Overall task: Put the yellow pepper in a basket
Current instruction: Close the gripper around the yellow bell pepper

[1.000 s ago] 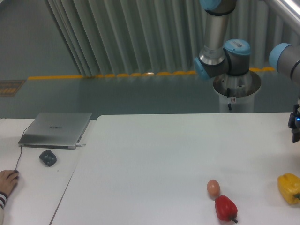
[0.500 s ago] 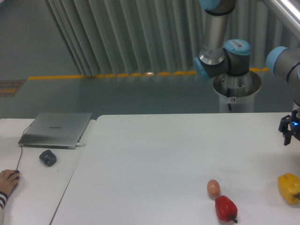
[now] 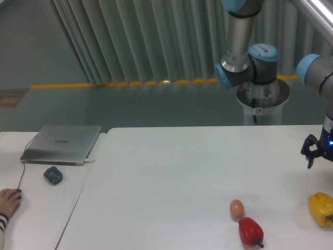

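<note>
So the main desk (image 3: 171,177) is a plain white top, with a second lighter one butted up on the left. That left one has a closed silver laptop (image 3: 62,144), a dark grey mouse (image 3: 53,175), and somebody's hand (image 3: 8,202) poking in at the edge. Behind everything is a grey-green floor with a yellow stripe (image 3: 119,84) and a ribbed grey curtain wall. The arm's base (image 3: 263,101) sits just past the far edge of the desk.

The arm loops up out of shot and comes back down at the right edge, with the end effector (image 3: 317,156) hanging above the desk, fingers pointing down and spread apart, nothing in them. The yellow pepper (image 3: 321,209) is on the desk near the right edge, below the end effector and not touching it. A small tan egg (image 3: 237,208) and a red pepper (image 3: 250,231) sit close together further left.
</note>
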`<act>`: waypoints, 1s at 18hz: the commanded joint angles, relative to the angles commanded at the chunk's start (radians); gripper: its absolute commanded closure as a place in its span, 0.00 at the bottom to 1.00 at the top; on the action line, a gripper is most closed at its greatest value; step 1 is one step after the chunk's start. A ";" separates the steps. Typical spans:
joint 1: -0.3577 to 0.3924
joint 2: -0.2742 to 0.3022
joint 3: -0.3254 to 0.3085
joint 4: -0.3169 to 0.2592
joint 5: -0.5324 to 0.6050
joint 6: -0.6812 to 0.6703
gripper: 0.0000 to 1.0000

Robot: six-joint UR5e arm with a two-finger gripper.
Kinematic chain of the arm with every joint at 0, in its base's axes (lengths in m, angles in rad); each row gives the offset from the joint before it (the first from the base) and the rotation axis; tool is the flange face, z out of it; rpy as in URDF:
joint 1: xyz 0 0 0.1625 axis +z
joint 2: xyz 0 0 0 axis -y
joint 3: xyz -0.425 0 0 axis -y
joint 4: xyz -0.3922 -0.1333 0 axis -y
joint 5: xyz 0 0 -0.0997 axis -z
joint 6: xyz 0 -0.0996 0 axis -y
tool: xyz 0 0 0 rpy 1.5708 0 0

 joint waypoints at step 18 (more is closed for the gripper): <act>-0.058 -0.109 0.003 0.154 0.100 -0.348 0.00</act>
